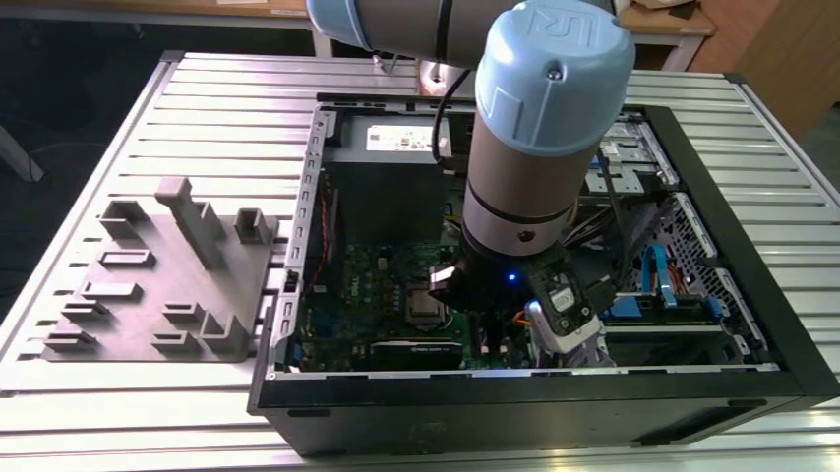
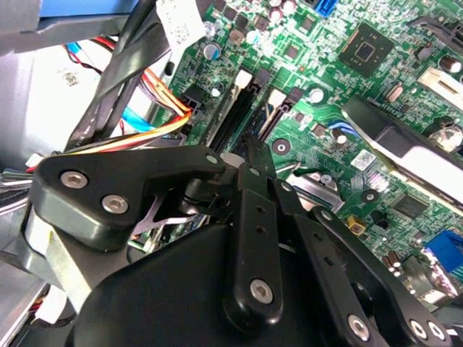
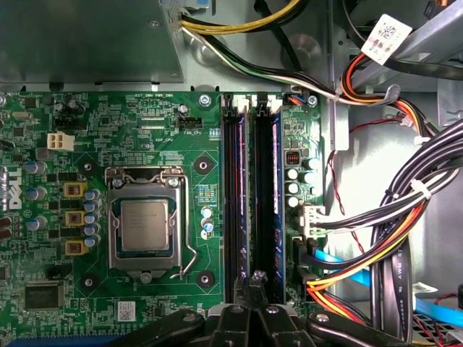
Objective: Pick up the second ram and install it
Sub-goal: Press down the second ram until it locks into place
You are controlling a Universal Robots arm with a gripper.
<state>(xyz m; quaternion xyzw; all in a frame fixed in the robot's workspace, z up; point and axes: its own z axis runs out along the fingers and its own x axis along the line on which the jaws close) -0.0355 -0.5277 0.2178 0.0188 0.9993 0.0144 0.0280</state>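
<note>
My gripper [image 3: 255,278] is down inside the open computer case [image 1: 735,295], low over the green motherboard [image 3: 145,130]. Its two black fingers meet at their tips [image 2: 253,153], shut, with nothing visible between them. The tips stand at the near end of the memory slots [image 3: 253,195]. Long dark strips with bluish edges, which look like ram sticks, lie seated in those slots [image 3: 277,188]. I cannot tell which one is the second ram, nor whether the tips touch it. In the exterior view the gripper [image 1: 479,320] is beside the processor socket [image 1: 423,307].
The processor socket [image 3: 145,224] lies beside the slots. Bundled black, orange and yellow cables [image 3: 391,238] run along the slots' other side. A grey fixture with upright slabs [image 1: 171,275] stands on the slatted table at the exterior view's left. Blue drive latches [image 1: 656,275] line the case's right.
</note>
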